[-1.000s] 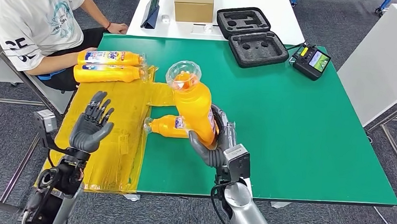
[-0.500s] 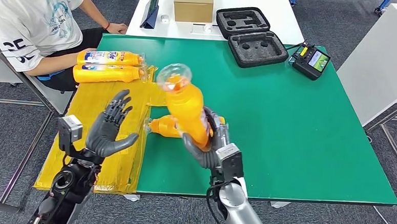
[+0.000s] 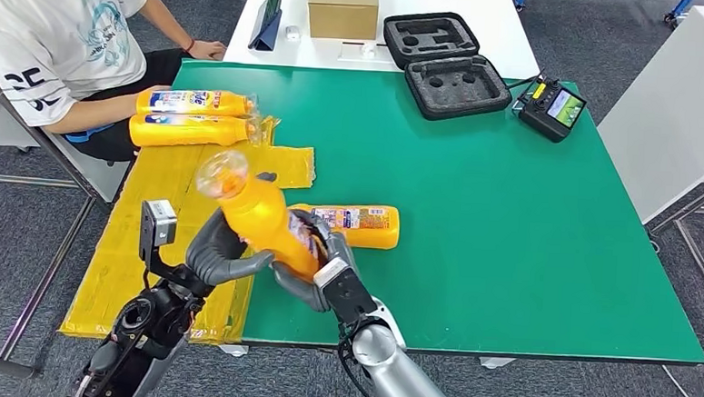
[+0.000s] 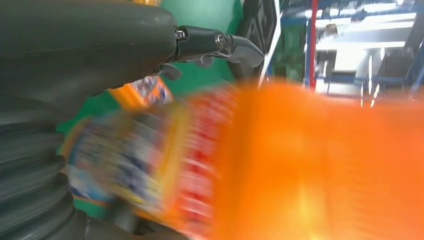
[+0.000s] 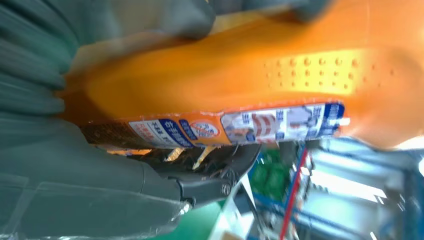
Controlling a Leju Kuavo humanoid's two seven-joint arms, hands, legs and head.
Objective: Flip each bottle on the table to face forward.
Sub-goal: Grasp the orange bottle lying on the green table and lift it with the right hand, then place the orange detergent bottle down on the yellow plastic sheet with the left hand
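Orange plastic is filling both my wrist views: I am holding a bottle [image 3: 265, 219] aloft over the near edge of the green table [image 3: 529, 226], tilted, its clear cap pointing up and away from me. My right hand [image 3: 313, 267] is wrapping its lower body, and my left hand [image 3: 216, 251] is cupping it from the other side, though the left fingers are not closing yet. To turn it well, I am judging that the left should be gripping securely before the right loosens, or the smooth body may slip. Another bottle [image 3: 347, 224] is lying label-up on the green just beyond. Two more bottles [image 3: 189, 117] are lying side by side on the yellow sheet [image 3: 146, 242], far corner. What the bottles contain I cannot tell.
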